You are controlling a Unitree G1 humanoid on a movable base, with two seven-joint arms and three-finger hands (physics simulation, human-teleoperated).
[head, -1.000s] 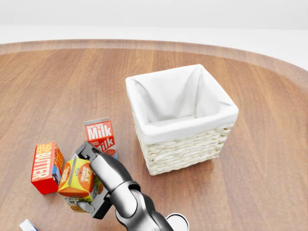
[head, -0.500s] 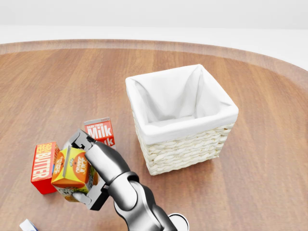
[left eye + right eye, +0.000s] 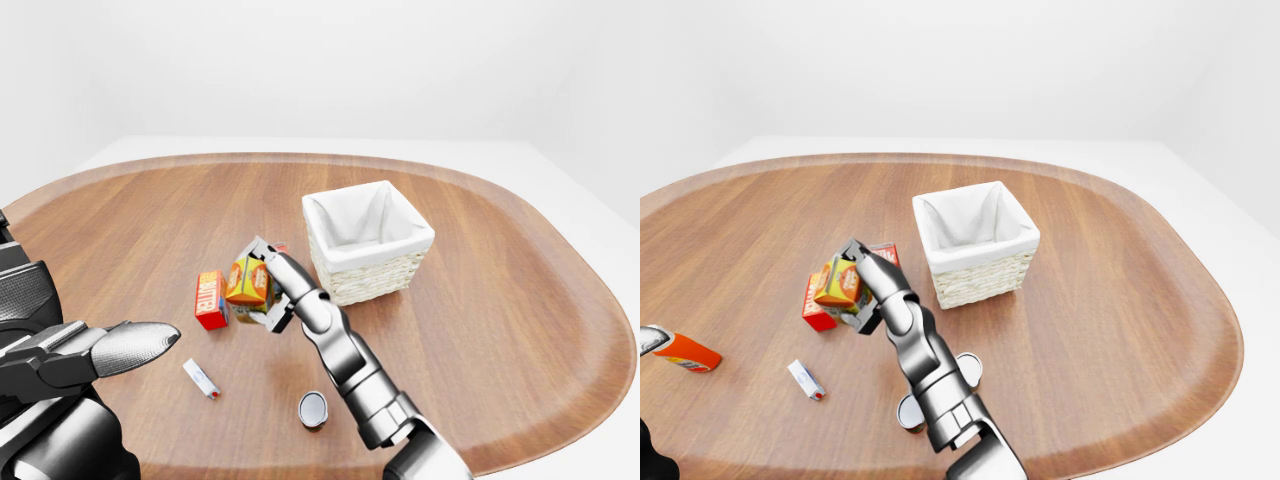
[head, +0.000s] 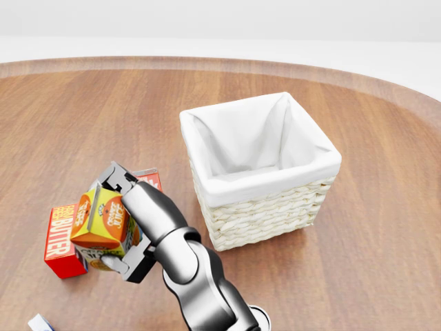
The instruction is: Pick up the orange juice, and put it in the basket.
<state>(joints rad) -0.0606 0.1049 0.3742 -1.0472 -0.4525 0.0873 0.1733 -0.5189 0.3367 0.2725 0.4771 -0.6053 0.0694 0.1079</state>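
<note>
Butter box point(image 4: 63, 240) stands at the left of the head view on the wooden bench point(image 4: 386, 227), red with yellow lettering, upright. Just to its right the right hand point(image 4: 120, 231) has its fingers closed round the orange juice carton point(image 4: 103, 219), which is tilted and appears lifted clear of the bench surface; one dark finger point(image 4: 118, 181) hooks over the carton's top and another part of the hand sits under its lower right corner. A red milk carton point(image 4: 150, 179) shows only as a sliver behind the hand, so its stance cannot be read well. The grey forearm runs from the hand down to the bottom edge of the head view. Further right stands the basket point(image 4: 269, 210), woven and pale with a white cloth lining, open at the top and with nothing visible inside; it is near the carton but apart from it. In the left-eye view the left hand point(image 3: 110, 347) reaches in from the left edge, a rounded grey fingertip pointing right and touching nothing, though whether its fingers are spread or drawn together cannot be told. Near the bottom of that view lie a small white stick with a red tip point(image 3: 201, 379) and a round tin point(image 3: 313, 409) beside the right arm. The right-eye view shows an orange tube point(image 3: 680, 350) at its left edge.
</note>
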